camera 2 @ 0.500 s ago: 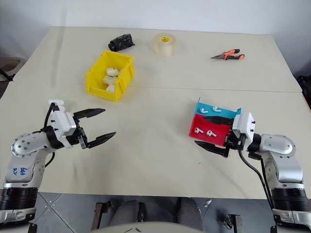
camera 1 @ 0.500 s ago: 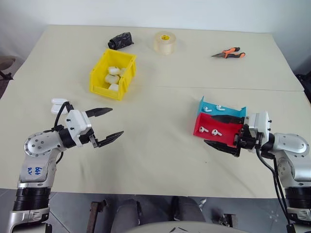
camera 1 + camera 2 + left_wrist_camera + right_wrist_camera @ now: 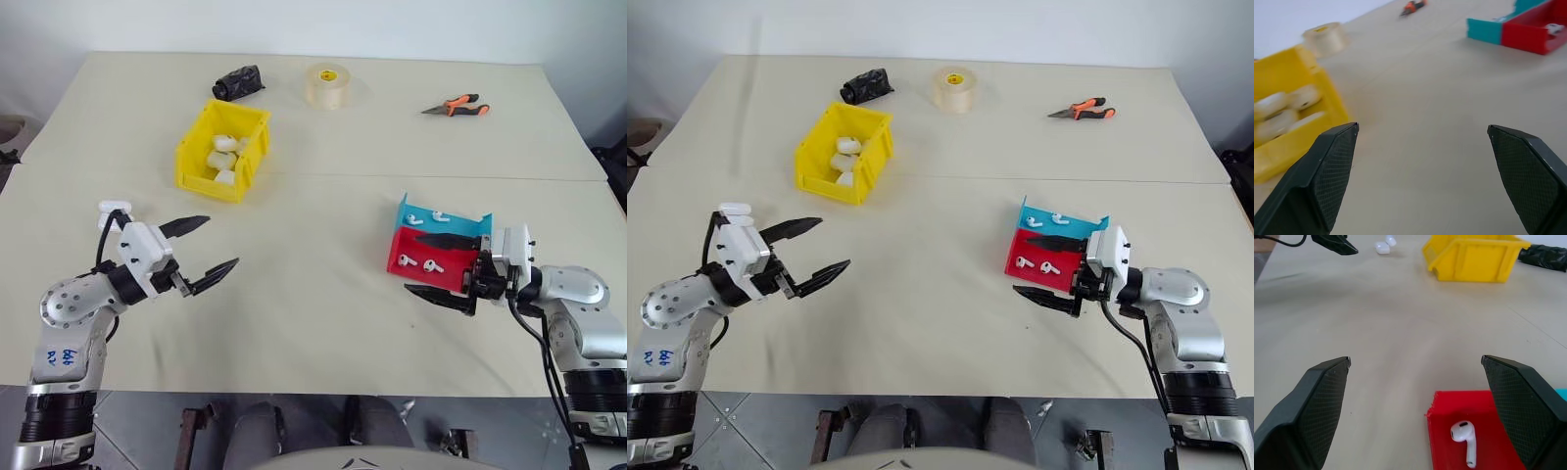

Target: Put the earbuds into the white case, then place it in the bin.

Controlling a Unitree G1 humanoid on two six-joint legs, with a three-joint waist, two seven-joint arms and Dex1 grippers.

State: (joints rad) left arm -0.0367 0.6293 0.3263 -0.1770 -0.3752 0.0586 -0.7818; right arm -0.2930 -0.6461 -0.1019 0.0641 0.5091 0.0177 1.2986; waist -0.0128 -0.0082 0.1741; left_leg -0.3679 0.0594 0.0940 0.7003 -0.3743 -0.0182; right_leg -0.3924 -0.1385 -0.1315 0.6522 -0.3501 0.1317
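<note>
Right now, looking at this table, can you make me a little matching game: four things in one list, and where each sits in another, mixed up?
Things:
1. roll of tape
2. orange-handled pliers
3. white cases
4. earbuds

Places:
A. in the red tray, by the right gripper
B. far edge of the table, to the robot's right
C. inside the yellow bin
D. far edge, between a black bundle and the pliers

Pairs: 1-D, 2-B, 3-C, 4-A
</note>
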